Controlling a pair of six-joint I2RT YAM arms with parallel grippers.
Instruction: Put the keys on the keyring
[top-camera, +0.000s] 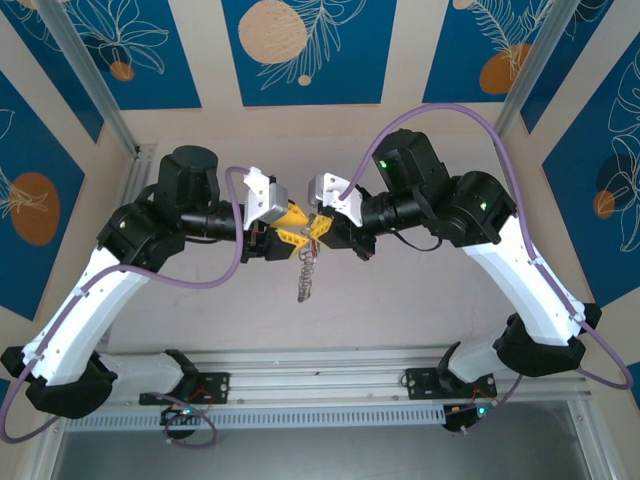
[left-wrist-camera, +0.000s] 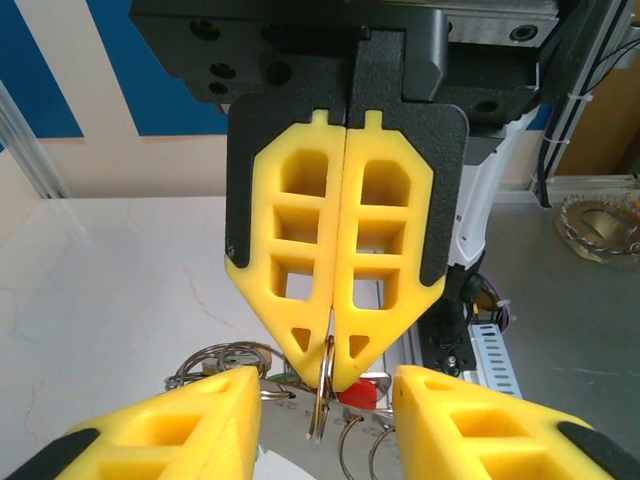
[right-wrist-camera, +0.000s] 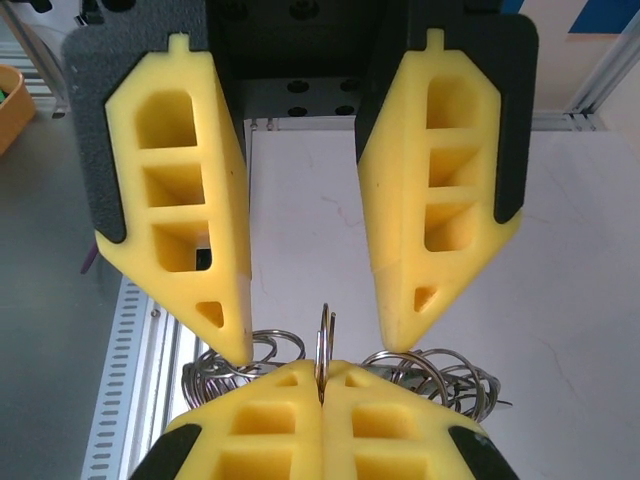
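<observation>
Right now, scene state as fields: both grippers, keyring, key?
right gripper: shut on keyring, one ring pinched upright at its tips
left gripper: open, fingers either side of that ring
keyring slack: hangs in loops below both grippers
red key: among the loops by the right gripper's tips; threaded or not, cannot tell

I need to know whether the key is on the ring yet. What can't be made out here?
- Key: left wrist view, just a red scrap behind the right gripper; blade hidden, so threading cannot be told.
- Keyring: right wrist view, its lower part is buried in the shut gripper and its coils sit partly behind the fingers.
- Top view: the pinch point is too small to read.
</observation>
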